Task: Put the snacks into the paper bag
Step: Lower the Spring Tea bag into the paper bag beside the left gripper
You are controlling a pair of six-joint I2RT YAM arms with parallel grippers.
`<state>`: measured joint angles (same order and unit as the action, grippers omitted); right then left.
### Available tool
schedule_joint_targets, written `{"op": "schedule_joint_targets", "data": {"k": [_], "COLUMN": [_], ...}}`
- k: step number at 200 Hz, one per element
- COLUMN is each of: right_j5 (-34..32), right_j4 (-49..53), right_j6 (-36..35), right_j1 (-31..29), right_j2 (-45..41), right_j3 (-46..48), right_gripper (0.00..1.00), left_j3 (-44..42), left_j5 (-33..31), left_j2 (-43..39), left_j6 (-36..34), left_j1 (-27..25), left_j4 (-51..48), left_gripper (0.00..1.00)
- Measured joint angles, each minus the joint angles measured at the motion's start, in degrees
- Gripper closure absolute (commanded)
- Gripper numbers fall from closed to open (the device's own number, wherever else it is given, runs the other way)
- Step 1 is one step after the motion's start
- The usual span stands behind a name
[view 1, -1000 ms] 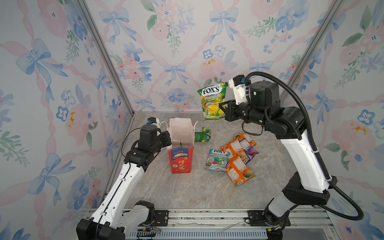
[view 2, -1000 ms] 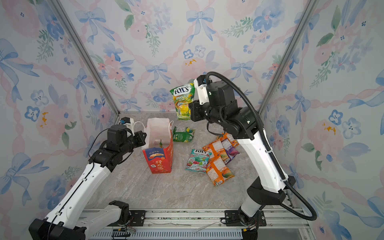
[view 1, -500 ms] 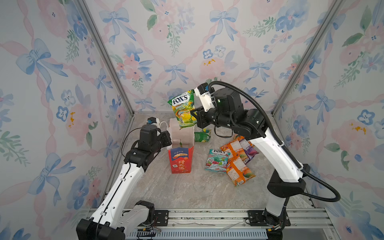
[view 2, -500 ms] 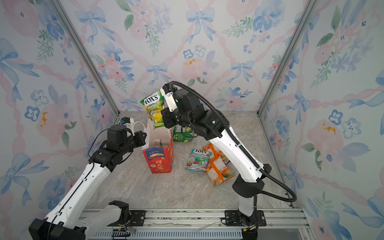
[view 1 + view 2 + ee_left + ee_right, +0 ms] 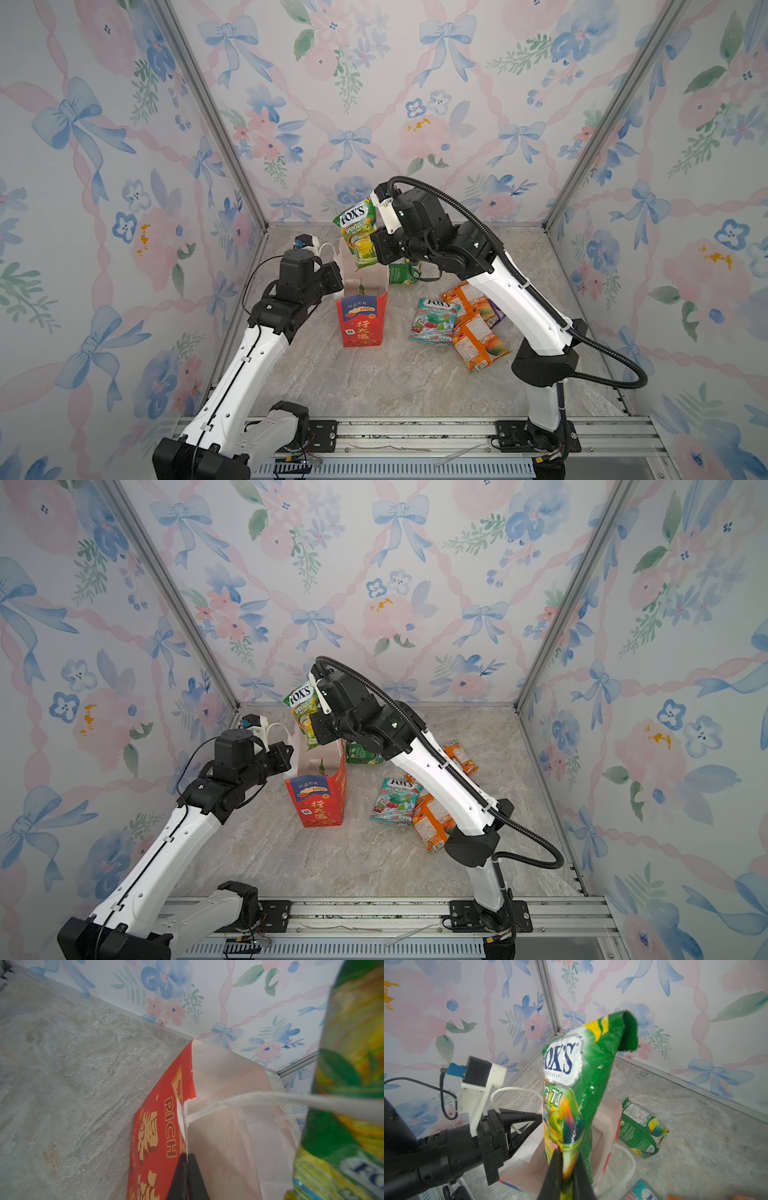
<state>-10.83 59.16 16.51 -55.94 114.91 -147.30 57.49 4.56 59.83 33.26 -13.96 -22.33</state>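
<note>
Soft, bright, even light fills both top views, leaving only faint diffuse shade on the tabletop around the paper bag, and the wide lens stretches the walls toward the corners. In the left wrist view the green packet beside the paper bag is too close and blurred. In the right wrist view its glossy film carries small white glints, with the paper bag behind it soft.

Both top views look down from the front; wrist views crowd the paper bag.
</note>
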Motion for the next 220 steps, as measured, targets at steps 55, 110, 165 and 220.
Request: {"op": "schedule_joint_targets", "data": {"k": [55,110,165,220], "right_j5": [-0.63,-1.68,-1.92,-1.95], "right_j4": [5.07,9.01,10.32,10.12], "right_j6": [2.16,2.38,2.38,2.21], "right_j1": [-1.01,-1.88,-1.86,-1.86], "right_j2": [0.5,1.53,2.36,2.97], "right_j3": [0.0,0.0,-0.02,-0.11], "right_gripper": [1.0,1.0,0.93,0.68], "left_j3": [0.0,0.0,-0.02,0.0], "left_j5": [0.02,0.0,0.02,0.02], "left_j2": [0.0,0.0,0.0,0.0], "left_j6": [0.0,0.0,0.0,0.0], "left_j1": [0.0,0.0,0.0,0.0], "left_j4": [0.0,0.0,0.0,0.0], "left_gripper": [1.0,1.0,1.0,1.0]}}
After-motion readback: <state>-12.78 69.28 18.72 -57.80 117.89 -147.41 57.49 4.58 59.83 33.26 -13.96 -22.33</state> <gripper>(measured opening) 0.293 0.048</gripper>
